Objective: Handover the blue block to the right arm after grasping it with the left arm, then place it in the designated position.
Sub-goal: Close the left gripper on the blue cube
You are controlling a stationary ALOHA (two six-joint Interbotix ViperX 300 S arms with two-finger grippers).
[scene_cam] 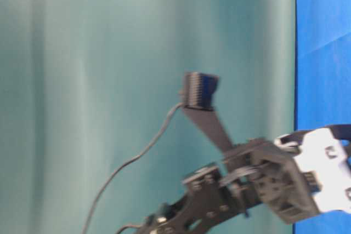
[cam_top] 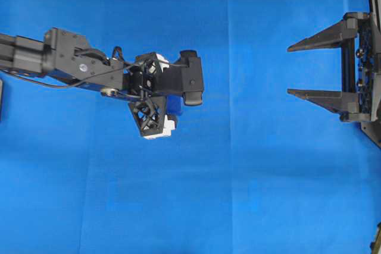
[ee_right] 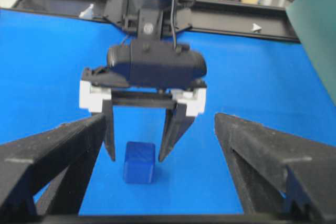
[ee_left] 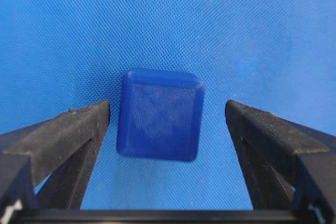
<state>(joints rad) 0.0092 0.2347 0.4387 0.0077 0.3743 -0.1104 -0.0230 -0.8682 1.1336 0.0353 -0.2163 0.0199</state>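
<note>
While the left gripper (ee_left: 167, 129) stands spread wide over the cloth, we note that the blue block (ee_left: 160, 115) sits between its two fingers (ee_left: 63, 135) but touches neither; a strip of blue cloth (ee_left: 220, 35) shows on each side. In the left wrist view the block is nearer the left-hand finger than the right-hand one, so we judge the grasp not quite centred. The block rests flat on the cloth and nothing holds it.

From the right wrist view, the fingertips of the left gripper (ee_right: 137, 153) reach down to about the top of the block (ee_right: 139, 162), straddling it. We cannot tell from this angle whether the tips are low enough to catch its sides squarely.

Advice for the step in hand, as we judge it: lower a little more, until the pads face the middle of the block's sides, shift slightly to even the two gaps, then close slowly. The rounded edges could let the cube twist or squirt out if one finger lands first. A grip low on the block would leave its upper part free for the receiving fingers.

Farther off, the right gripper (cam_top: 318, 69) waits at the right edge of the overhead view, its fingers parted and empty, well apart from the left arm (cam_top: 71, 57). No marked place for the block shows in any view.
</note>
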